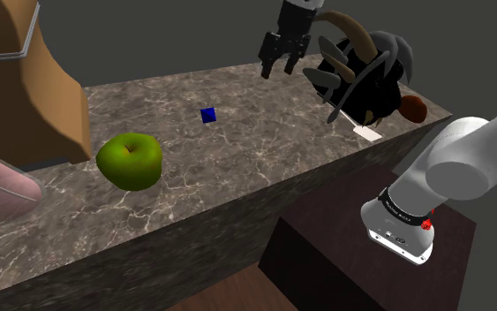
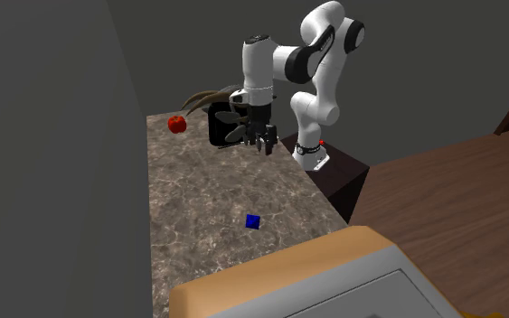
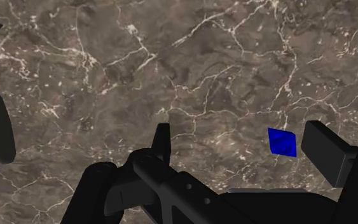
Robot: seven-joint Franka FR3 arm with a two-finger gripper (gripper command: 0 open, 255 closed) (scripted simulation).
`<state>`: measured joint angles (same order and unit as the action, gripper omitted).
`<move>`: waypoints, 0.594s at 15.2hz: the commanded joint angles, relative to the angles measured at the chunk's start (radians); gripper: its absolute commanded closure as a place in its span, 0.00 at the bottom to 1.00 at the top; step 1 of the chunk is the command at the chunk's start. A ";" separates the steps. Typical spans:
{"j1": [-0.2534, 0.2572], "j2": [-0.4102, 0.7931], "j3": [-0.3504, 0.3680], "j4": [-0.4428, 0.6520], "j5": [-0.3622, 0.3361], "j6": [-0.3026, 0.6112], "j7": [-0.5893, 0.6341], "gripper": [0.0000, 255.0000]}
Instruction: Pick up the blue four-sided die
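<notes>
The blue four-sided die (image 1: pixel 207 114) (image 2: pixel 252 220) is small and lies alone on the brown marble counter (image 1: pixel 264 150) (image 2: pixel 198 194). My black gripper (image 1: pixel 277 72) (image 2: pixel 263 145) hangs open well above the counter, off to the shoulder view's right of the die and close to the black utensil holder (image 1: pixel 370 75) (image 2: pixel 219 124). In the wrist view the die (image 3: pixel 282 142) shows far below, between my spread fingertips (image 3: pixel 163 137) and nearer the other one. Neither touches it. The gripper (image 3: pixel 242 143) holds nothing.
A green apple (image 1: pixel 130 161) sits on the counter toward the shoulder view's left, beside a tan appliance (image 1: pixel 34 79) (image 2: pixel 315 280). A red apple (image 2: pixel 178 124) lies by the holder, whose utensils stick out. The counter edge drops to a dark wood floor (image 2: pixel 442 190).
</notes>
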<state>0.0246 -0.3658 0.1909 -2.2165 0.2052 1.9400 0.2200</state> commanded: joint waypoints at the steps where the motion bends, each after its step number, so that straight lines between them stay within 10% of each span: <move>1: 0.005 0.064 0.026 0.028 -0.001 0.038 0.037 0.00; 9: 0.029 0.357 0.101 0.200 -0.058 0.156 0.187 0.00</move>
<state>0.0490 -0.0456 0.2831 -2.0369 0.1561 2.0801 0.3862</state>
